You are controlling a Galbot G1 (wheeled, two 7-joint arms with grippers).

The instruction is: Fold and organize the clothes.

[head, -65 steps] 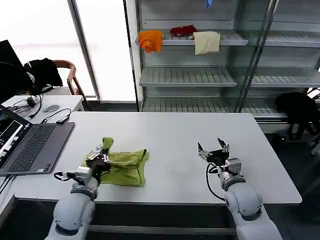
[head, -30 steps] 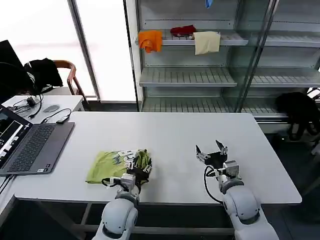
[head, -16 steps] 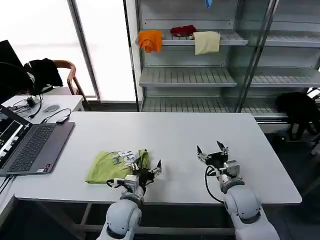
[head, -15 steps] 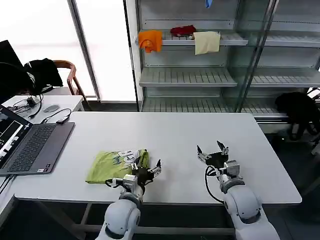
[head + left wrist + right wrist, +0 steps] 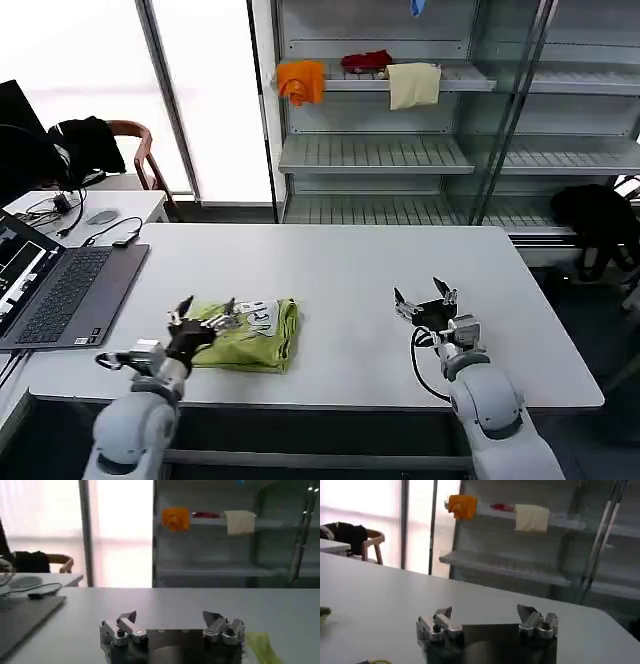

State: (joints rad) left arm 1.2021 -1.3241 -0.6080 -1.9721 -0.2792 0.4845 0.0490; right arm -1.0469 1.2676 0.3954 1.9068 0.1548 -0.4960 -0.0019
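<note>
The lime yellow-green T-shirt lies folded on the white table, left of centre, its white-grey print facing up. My left gripper hovers open over the shirt's left part, with nothing between its fingers. In the left wrist view the left gripper has its jaws wide apart over bare table, with a strip of the shirt off to one side. My right gripper hovers open above the table well to the right of the shirt, and the right gripper holds nothing.
An open laptop sits at the table's left edge with cables behind it. Metal shelves behind the table carry orange, red and cream cloths. Black garments hang on a chair and at far right.
My left gripper carried a shirt edge over to the right, let go, and swung back to the shirt's left side. The shirt now lies folded, print up. The right arm stayed put.
</note>
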